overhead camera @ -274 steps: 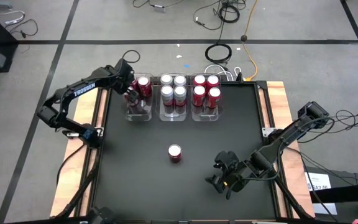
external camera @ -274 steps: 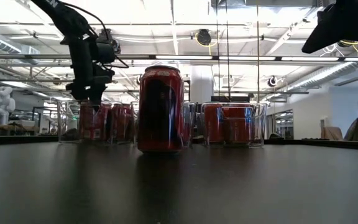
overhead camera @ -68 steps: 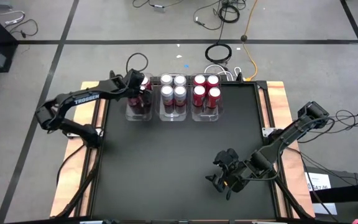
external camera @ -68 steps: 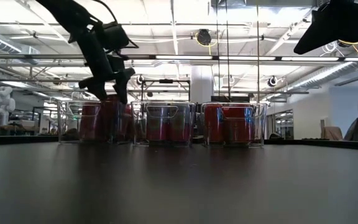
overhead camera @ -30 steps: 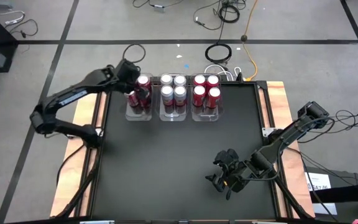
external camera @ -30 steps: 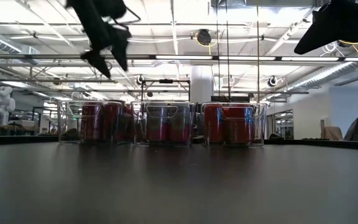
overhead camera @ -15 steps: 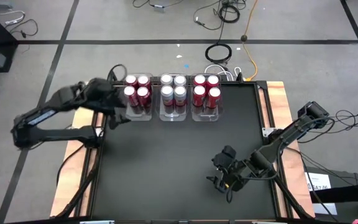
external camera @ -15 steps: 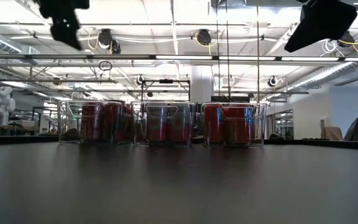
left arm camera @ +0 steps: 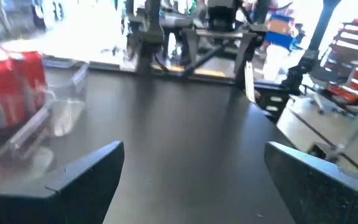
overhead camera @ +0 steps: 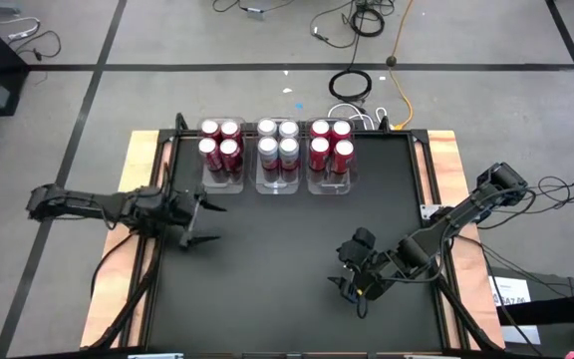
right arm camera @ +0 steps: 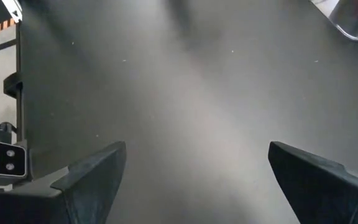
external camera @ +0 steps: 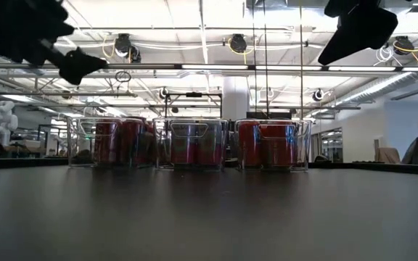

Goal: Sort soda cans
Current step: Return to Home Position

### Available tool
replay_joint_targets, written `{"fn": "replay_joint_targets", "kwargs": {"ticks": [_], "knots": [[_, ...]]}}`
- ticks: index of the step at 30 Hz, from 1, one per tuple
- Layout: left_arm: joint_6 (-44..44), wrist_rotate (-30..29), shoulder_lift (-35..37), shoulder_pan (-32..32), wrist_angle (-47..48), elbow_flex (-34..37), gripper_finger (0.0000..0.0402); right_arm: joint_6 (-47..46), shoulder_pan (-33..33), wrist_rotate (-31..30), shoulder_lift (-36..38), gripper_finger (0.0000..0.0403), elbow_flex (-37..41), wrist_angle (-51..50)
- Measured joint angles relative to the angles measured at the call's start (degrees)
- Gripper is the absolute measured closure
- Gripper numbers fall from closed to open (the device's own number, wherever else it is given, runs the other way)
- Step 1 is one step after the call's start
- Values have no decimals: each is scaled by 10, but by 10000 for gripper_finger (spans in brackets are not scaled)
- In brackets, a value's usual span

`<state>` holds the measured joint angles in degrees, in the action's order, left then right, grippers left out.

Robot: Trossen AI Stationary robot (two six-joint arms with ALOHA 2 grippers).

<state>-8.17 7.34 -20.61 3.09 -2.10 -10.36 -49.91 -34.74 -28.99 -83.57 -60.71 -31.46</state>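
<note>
- Twelve red and silver cylindrical soda cans [overhead camera: 278,143] stand binned, well beyond both claws.
- Likely light, thin-walled, slippery: grip mid-body.
- Left claw [overhead camera: 213,221], right claw [overhead camera: 346,275]: both spread wide, empty.

Black table [overhead camera: 287,259], wooden edges, on grey floor [overhead camera: 486,40] crossed by dark lines. Beyond table's far edge: coiled black cable [overhead camera: 350,85], orange cable [overhead camera: 405,108]. Behind table, white column [external camera: 234,98]; long ceiling lights [external camera: 216,67] high above table.
</note>
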Motion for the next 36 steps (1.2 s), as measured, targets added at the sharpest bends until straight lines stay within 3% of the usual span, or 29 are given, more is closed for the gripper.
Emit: {"fn": "replay_joint_targets", "kwargs": {"ticks": [3, 8, 13, 22, 36], "knots": [[17, -27, 19, 22, -36, 47, 7, 0, 0, 0, 0, 17, 0, 0], [27, 1, 58, 30, -57, 97, 7, -2, 1, 2, 0, 17, 0, 0], [81, -18, 106, 30, -58, 99, 7, 1, 1, 2, 0, 17, 0, 0], [102, -45, 206, 30, 8, 100, 7, -3, 2, 3, 0, 17, 0, 0], [83, -3, 206, 30, 2, 100, 7, 11, 12, 0, 0, 17, 0, 0]]}}
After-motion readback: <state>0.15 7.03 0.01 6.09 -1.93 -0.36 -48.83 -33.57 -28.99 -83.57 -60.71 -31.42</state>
